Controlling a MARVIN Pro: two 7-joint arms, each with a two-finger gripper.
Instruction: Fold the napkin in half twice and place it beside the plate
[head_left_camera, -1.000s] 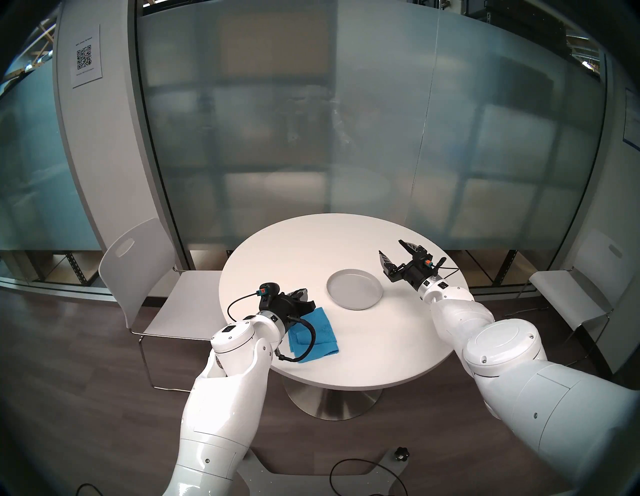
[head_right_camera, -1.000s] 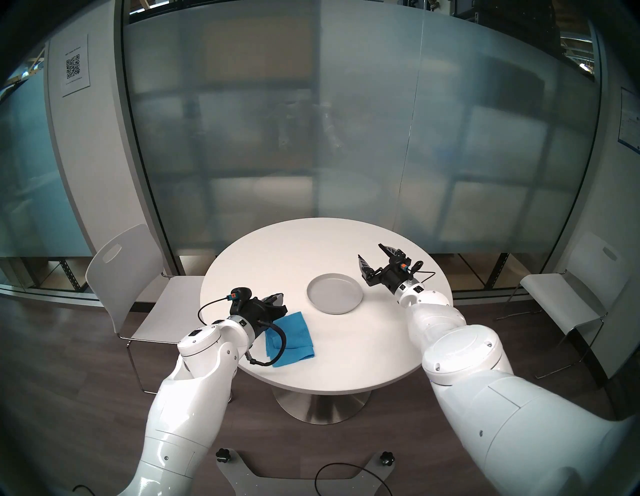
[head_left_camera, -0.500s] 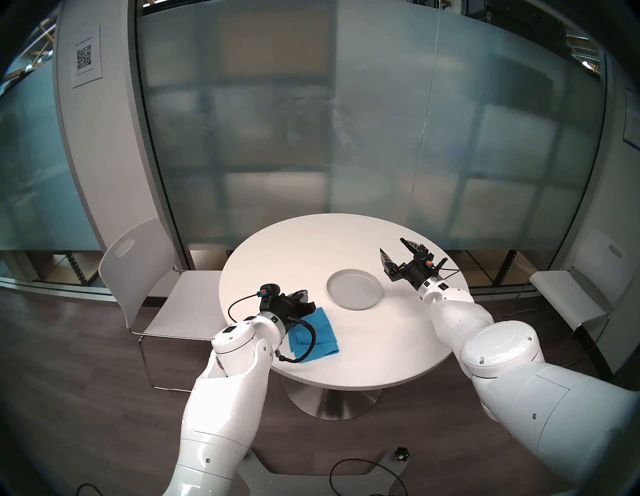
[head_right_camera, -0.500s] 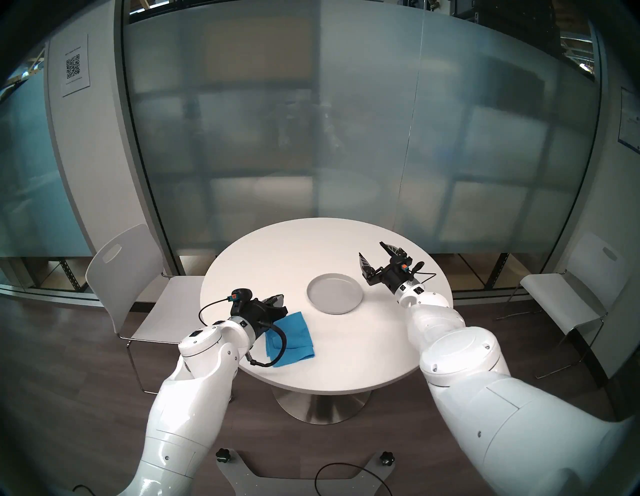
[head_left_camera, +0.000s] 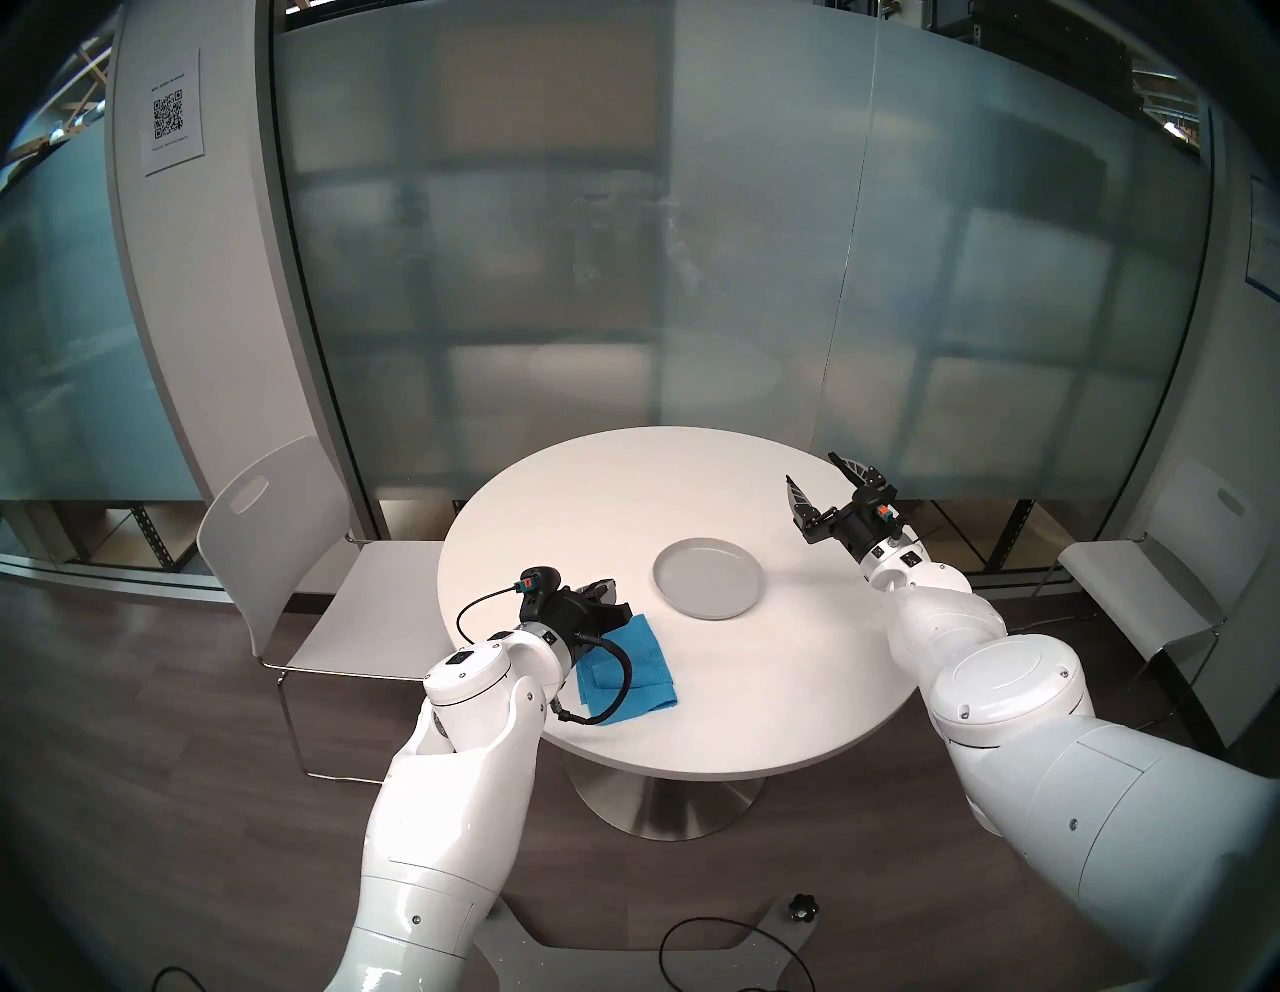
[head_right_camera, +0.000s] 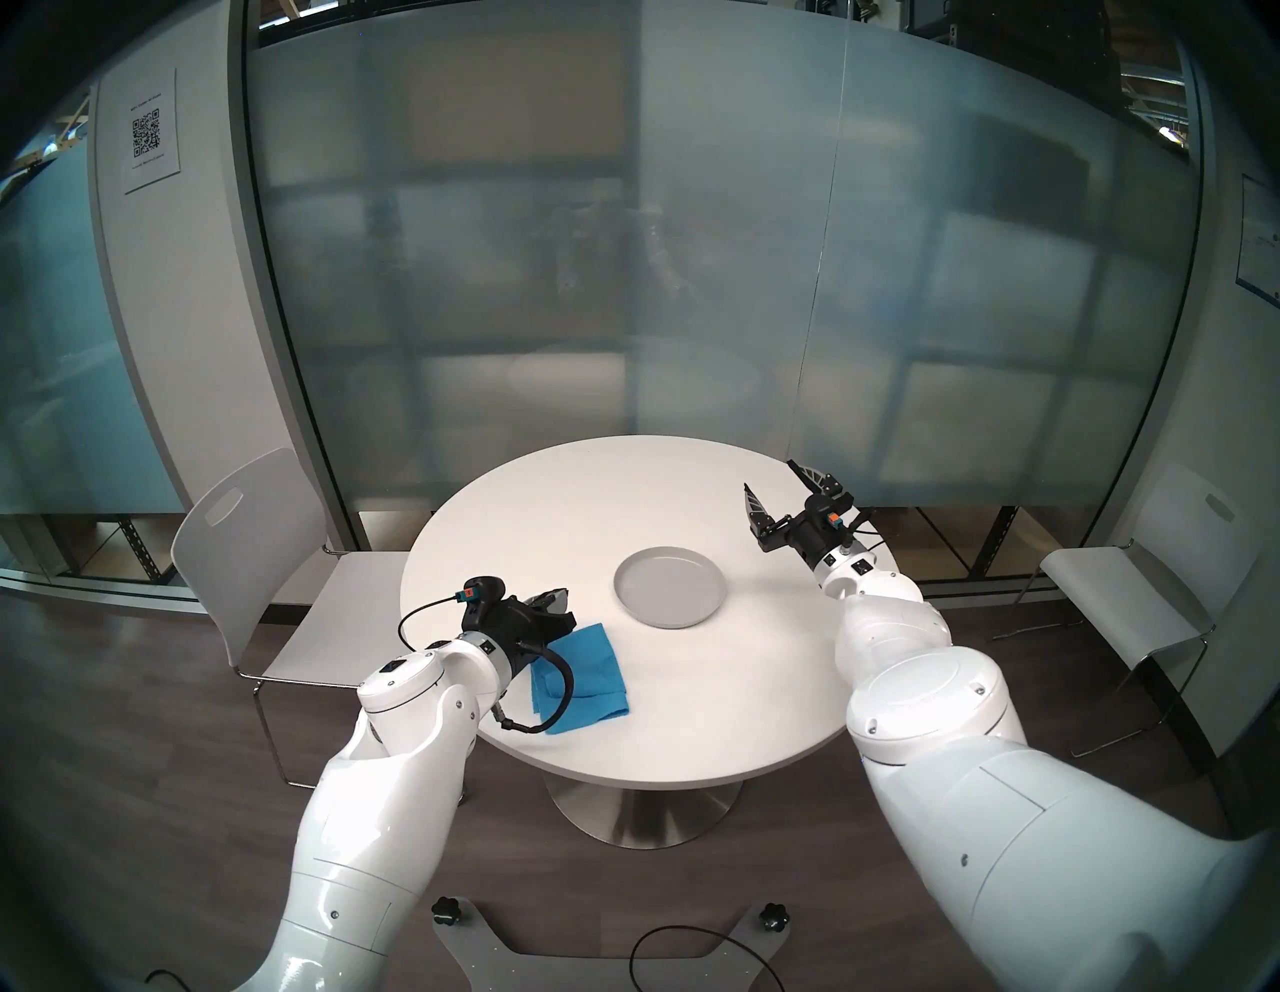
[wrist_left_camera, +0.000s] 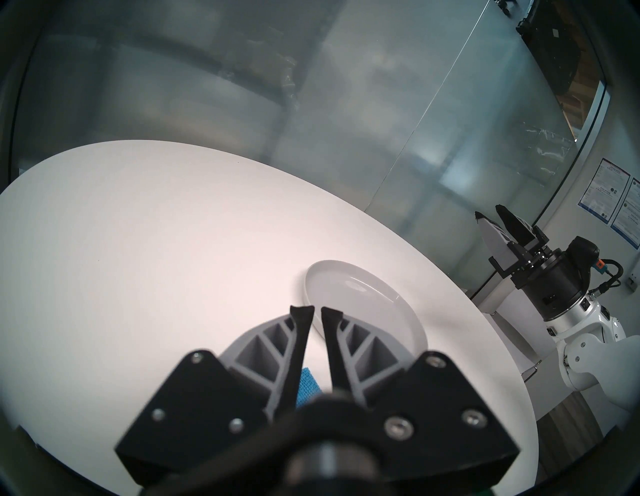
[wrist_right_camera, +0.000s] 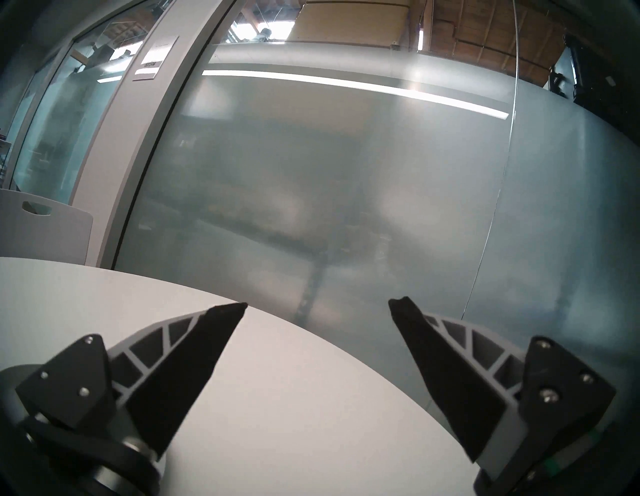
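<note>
Nearest, the napkin (head_left_camera: 627, 670) lies folded on the round white desk (head_left_camera: 727, 700), near its front-left edge, a smaller fold layer on top toward the left. The left hand (wrist_left_camera: 317, 309) hovers over the napkin's far-left corner, fingers nearly clenched w/ a thin slit between the tips and nothing gripped; a bit of blue shows below, between the finger bases, in the left wrist view. Whether it touches the cloth can't be told. Farther in, approx. mid-desk, sits the light-grey plate (head_left_camera: 709, 578), empty, apart from the napkin w/ bare desk between. Beyond and to the right, the right hand (head_left_camera: 816, 471) hangs above the desk's far-right edge, tilted upward, fingers spread wide, holding nothing. A white chair (head_left_camera: 277, 554) stands left of the desk.
</note>
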